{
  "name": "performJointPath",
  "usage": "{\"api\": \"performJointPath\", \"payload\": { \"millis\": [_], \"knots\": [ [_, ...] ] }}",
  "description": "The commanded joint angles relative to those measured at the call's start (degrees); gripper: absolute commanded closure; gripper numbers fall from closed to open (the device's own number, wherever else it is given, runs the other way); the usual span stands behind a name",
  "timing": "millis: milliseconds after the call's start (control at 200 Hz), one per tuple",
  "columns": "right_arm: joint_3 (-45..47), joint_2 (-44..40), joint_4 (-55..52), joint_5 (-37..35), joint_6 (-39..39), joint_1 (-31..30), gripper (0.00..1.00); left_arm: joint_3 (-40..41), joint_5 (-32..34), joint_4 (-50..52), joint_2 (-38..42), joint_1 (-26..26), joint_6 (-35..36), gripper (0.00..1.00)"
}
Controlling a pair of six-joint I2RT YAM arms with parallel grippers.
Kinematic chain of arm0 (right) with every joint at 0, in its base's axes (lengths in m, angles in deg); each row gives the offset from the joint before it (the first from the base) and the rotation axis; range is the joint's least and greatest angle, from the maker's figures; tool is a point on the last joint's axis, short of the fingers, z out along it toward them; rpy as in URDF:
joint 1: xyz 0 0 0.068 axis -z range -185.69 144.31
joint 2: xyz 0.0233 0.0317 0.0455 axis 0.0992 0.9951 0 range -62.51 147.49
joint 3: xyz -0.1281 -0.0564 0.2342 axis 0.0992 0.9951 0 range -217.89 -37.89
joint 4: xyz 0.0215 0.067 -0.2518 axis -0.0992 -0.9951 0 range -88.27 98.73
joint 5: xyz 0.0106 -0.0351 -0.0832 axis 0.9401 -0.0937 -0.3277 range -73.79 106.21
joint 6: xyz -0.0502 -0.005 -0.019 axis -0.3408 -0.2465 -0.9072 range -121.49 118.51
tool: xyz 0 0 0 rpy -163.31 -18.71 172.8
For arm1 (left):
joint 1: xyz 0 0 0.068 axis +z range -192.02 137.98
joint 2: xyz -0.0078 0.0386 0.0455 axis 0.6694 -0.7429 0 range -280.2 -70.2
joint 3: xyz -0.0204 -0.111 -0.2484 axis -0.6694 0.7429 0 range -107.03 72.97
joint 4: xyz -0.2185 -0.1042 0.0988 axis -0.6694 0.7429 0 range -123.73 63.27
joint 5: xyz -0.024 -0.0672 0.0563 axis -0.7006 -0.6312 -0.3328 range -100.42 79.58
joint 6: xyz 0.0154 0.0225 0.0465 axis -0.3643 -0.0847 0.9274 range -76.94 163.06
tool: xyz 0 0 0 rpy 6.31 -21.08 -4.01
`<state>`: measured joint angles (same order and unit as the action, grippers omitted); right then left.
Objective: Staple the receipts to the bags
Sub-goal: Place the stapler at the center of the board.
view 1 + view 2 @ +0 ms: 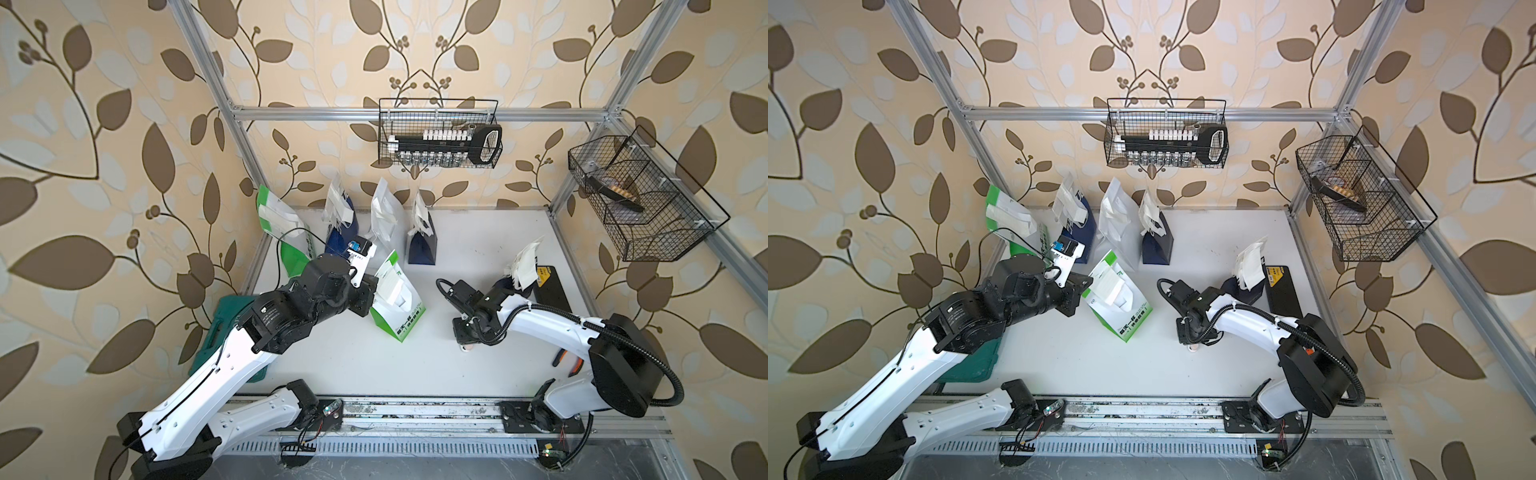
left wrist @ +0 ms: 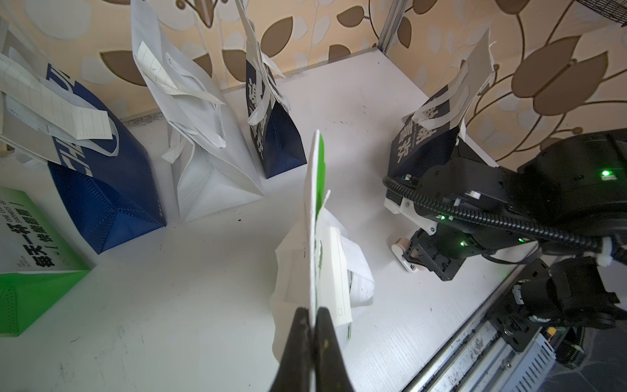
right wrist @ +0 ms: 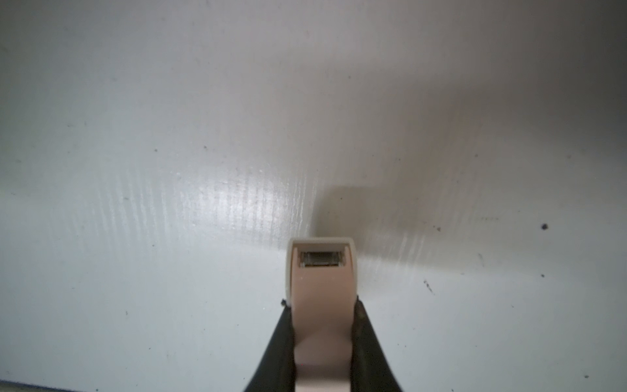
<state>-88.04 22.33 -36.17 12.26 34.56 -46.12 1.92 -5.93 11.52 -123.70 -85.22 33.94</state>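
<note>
My left gripper [image 2: 314, 312] is shut on the top edge of a green-and-white bag [image 1: 399, 311] standing mid-table, pinching a receipt [image 2: 334, 271] against the bag's face. In both top views the left gripper [image 1: 372, 297] sits at the bag's left side [image 1: 1121, 307]. My right gripper [image 3: 322, 305] is shut on a pale pink stapler [image 3: 320, 271], its mouth pointing down at the bare white table [image 3: 169, 169]. In a top view the right gripper [image 1: 467, 338] hovers right of that bag. Other bags stand behind: green-and-white [image 1: 286, 232], navy [image 1: 343, 224], white [image 1: 386, 220], navy [image 1: 422, 245], navy [image 1: 513, 284] at right.
A teal case [image 1: 220, 332] lies under the left arm. A black box [image 1: 550, 286] sits by the right edge, with an orange-handled tool [image 1: 567, 361] near the right arm. Wire baskets hang on the back rail [image 1: 440, 133] and the right frame [image 1: 640, 199].
</note>
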Motion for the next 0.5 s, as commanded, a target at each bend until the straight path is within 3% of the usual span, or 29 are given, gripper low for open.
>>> {"api": "performJointPath", "payload": {
  "millis": [0,75,270,430,495],
  "knots": [
    [1.28,0.15,0.67,0.66,0.77,1.33,0.77,-0.4,-1.14,-1.55,0.68,-0.53,0.75,1.0],
    [1.79,-0.11,1.41,1.11,0.77,1.36,0.67,-0.5,-1.45,-1.64,0.51,-0.52,0.76,1.0],
    [2.68,-0.91,3.42,2.04,1.21,1.4,0.62,-1.19,-2.18,-1.73,-0.36,-0.51,0.54,1.0],
    [1.28,-6.85,3.37,-0.52,0.5,1.4,0.45,-2.29,-2.45,-1.7,-1.62,-0.5,0.56,1.0],
    [-0.12,-10.41,2.34,-3.18,-0.56,1.4,0.43,-2.86,-2.12,-2.21,-2.6,-0.5,0.51,1.0]
  ]
}}
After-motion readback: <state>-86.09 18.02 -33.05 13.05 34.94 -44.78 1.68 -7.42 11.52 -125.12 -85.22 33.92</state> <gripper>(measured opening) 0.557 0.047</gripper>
